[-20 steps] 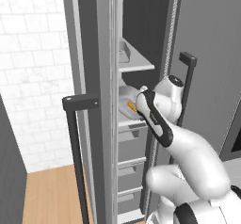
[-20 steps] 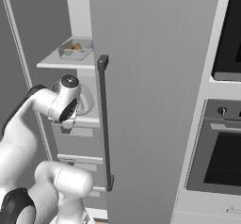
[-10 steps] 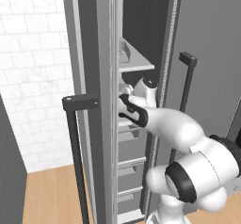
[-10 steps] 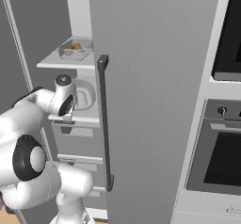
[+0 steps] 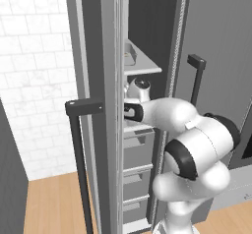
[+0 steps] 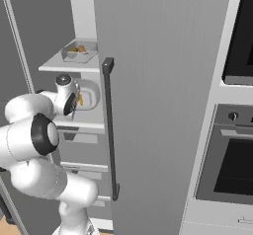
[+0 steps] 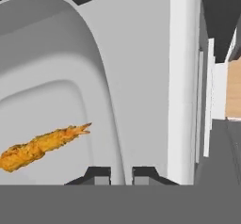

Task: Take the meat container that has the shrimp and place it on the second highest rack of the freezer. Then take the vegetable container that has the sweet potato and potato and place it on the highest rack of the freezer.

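Inside the open freezer (image 6: pixel 163 81), the meat container (image 6: pixel 90 94) hangs tilted just above the second highest rack (image 6: pixel 81 126). The orange shrimp (image 6: pixel 80 99) lies inside it. My gripper (image 6: pixel 73 105) is shut on the tray's near rim. In the hand view that rim (image 7: pixel 101 100) runs down between the two tips of the gripper (image 7: pixel 120 176), and the shrimp (image 7: pixel 42 145) lies to the left. The vegetable container (image 6: pixel 78 54) with the sweet potato and potato (image 6: pixel 80 49) rests on the highest rack (image 6: pixel 64 67). In the left base view the gripper (image 5: pixel 127 112) reaches behind the door edge, below the vegetable container (image 5: pixel 129 57).
The freezer's right door with its long dark handle (image 6: pixel 109 130) stands close beside my arm. The left door and its handle (image 5: pixel 78 144) are on the other side. Pale drawers (image 5: pixel 138 152) sit under the racks. A black-glass wall oven (image 6: pixel 232 165) is at the right.
My elbow and forearm have swung round and risen in front of the drawers. The hand has slid slightly deeper into the freezer. The tray has moved deeper with it.
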You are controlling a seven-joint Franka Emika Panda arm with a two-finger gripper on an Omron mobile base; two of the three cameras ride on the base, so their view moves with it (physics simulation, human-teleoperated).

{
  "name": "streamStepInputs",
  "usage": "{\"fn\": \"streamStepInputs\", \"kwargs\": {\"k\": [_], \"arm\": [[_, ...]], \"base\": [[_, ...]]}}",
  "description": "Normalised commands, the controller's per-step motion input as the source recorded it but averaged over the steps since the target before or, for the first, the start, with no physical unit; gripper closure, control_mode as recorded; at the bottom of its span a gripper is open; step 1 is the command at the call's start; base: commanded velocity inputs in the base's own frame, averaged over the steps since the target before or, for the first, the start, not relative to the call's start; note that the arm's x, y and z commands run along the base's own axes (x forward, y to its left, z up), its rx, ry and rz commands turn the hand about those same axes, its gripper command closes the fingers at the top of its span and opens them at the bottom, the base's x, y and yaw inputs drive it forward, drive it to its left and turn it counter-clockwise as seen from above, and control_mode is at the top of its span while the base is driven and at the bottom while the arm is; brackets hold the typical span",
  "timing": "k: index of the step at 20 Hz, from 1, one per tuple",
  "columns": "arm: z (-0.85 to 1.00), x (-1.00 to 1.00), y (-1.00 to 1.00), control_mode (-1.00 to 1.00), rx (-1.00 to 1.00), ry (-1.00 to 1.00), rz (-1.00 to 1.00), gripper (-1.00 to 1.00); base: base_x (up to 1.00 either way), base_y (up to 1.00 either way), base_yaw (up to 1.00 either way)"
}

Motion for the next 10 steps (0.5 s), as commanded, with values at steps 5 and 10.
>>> {"fn": "streamStepInputs", "kwargs": {"k": [5, 10], "arm": [[0.0, 0.57, 0.05, -1.0, 0.0, 0.0, -0.07, -1.0], [0.0, 0.61, 0.0, -1.0, 0.0, 0.0, -0.08, -1.0]], "base": [[0.0, 0.0, 0.0], [0.0, 0.0, 0.0]]}}
